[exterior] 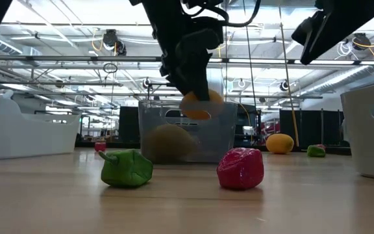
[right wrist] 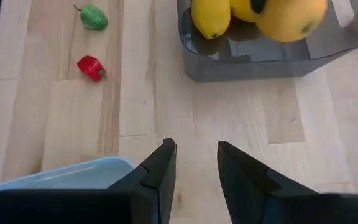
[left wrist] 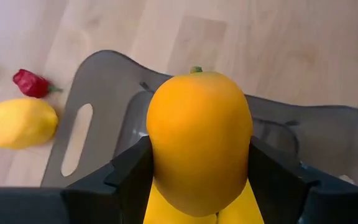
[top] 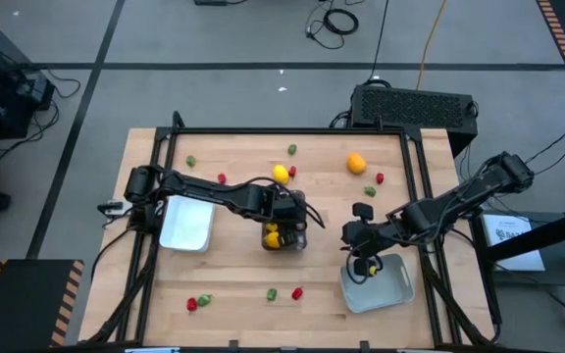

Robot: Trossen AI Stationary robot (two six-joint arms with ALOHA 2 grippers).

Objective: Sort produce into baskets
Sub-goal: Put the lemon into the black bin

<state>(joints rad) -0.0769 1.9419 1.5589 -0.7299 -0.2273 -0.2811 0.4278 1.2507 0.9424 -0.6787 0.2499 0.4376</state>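
Three bins: a clear smoky plastic bin with rounded corners and slot handles (top: 286, 236) at the middle of the pale wooden plank table (top: 243, 284); a white tray (top: 187, 224) to its left; a pale grey-blue tray (top: 379, 284) at the right front.
Left gripper (left wrist: 197, 180): poised over the clear bin, its dark matte fingers (left wrist: 126, 180) clenched on a smooth, egg-shaped orange fruit (left wrist: 199, 140).
Orange fruit axis: long axis running out along the fingers, its small green stem tip leading, away from the wrist.
Bin contents: smooth yellow lemon-like pieces (right wrist: 211, 17) lying on the bin floor below the held fruit.
Right gripper (right wrist: 194, 165): over bare table beside the grey-blue tray's edge, its dark angular fingers (right wrist: 157, 177) parted a little, nothing between them.
Loose yellow: one glossy lemon-shaped piece (top: 281, 174) behind the clear bin, lying on its side; a rounder orange one (top: 356, 163) farther right.
Loose red: a lumpy, faceted red piece (exterior: 240, 168) and a wrinkled green pepper-like piece (exterior: 127, 168) near the front edge, side by side but apart.
Other small pieces: red and green bits scattered toward the back and the front left of the table, too small to tell their shape.
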